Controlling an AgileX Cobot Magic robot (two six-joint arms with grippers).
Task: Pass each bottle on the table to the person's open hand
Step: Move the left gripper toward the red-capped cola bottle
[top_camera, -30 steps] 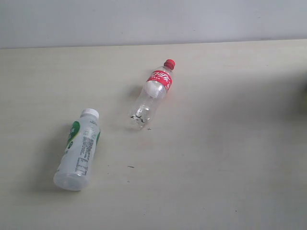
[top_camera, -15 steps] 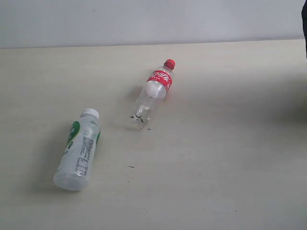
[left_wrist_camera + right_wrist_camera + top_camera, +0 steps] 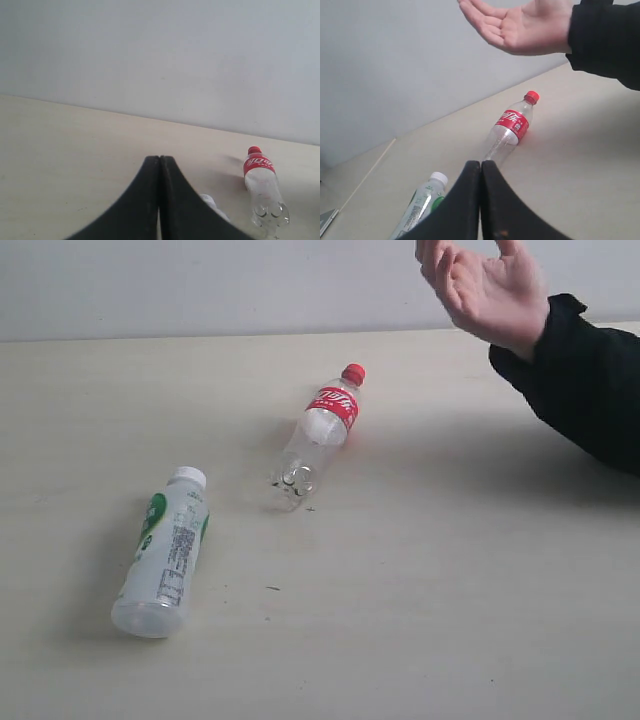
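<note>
the clear bottle with the red label (image 3: 318, 435) lies on its side near the middle of the surface (image 3: 450, 590), its red cap pointing toward the far wall (image 3: 200, 285). the white-green bottle (image 3: 165, 555) also lies on its side, well apart from it on the left, with its white cap toward the far side too. only these two bottles show from where i stand.

the person's open hand (image 3: 490, 285) hangs above the far right of the surface, palm cupped upward, and the black sleeve (image 3: 585, 390) runs off the right edge. i take it to be held up off the surface like that so a bottle can be set straight into the palm.

neither arm shows in the exterior view. in its wrist view, the left gripper (image 3: 159, 159) has its fingers (image 3: 145, 190) pressed together on nothing, well above the surface. the right gripper (image 3: 480, 163) is the same, its fingers (image 3: 467, 200) closed and empty, looking toward the red-label bottle with the hand above and beyond it.

nothing stands between either bottle and the hand, and neither bottle lies near an edge, so there is room to come in from any side. the red-label bottle is nearer the hand and looks to me like the right arm's pick. the fingers must part first, and a bottle lying on its side may roll if nudged.
</note>
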